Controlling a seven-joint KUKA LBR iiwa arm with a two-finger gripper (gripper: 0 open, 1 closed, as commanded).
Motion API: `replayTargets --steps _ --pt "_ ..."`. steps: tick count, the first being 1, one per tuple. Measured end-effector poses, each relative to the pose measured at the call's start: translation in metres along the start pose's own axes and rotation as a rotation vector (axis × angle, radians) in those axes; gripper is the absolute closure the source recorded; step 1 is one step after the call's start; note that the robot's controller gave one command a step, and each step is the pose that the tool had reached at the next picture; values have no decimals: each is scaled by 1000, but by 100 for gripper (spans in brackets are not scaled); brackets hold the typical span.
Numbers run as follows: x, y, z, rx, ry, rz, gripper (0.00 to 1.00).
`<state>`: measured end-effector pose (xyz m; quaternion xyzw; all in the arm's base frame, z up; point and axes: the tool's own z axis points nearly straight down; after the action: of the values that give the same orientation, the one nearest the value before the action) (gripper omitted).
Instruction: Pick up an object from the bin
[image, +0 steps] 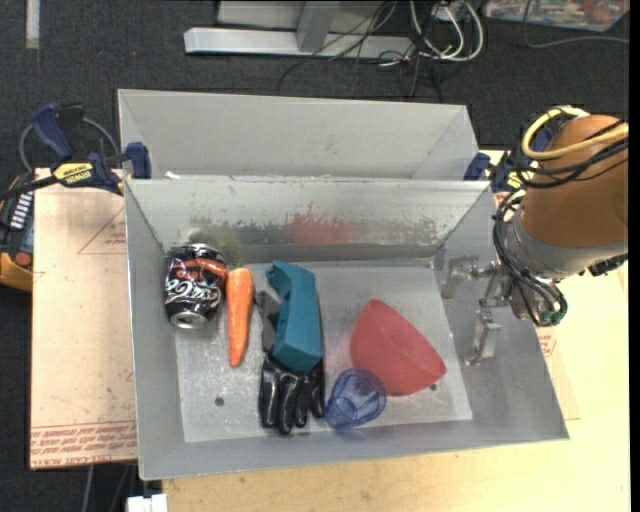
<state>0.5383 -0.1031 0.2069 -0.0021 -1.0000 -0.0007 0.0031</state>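
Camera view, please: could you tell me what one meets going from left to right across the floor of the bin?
Crushed drink can → orange carrot → teal plastic tool → red bowl-shaped piece → gripper. The black glove and blue cup overlap their neighbours, so I left them out.

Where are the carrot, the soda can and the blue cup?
carrot (238, 315): camera view, mid-length of its orange body.
soda can (195, 285): camera view, on its printed side wall.
blue cup (355, 398): camera view, on its clear side wall.
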Motion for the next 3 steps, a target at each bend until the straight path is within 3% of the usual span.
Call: replayTargets --steps 1,2,3 --pt "-2 1 -5 1 -8 -5 0" --pt "20 12 82 1 -6 -188 0" --pt "31 20 81 0 -7 -171 0"
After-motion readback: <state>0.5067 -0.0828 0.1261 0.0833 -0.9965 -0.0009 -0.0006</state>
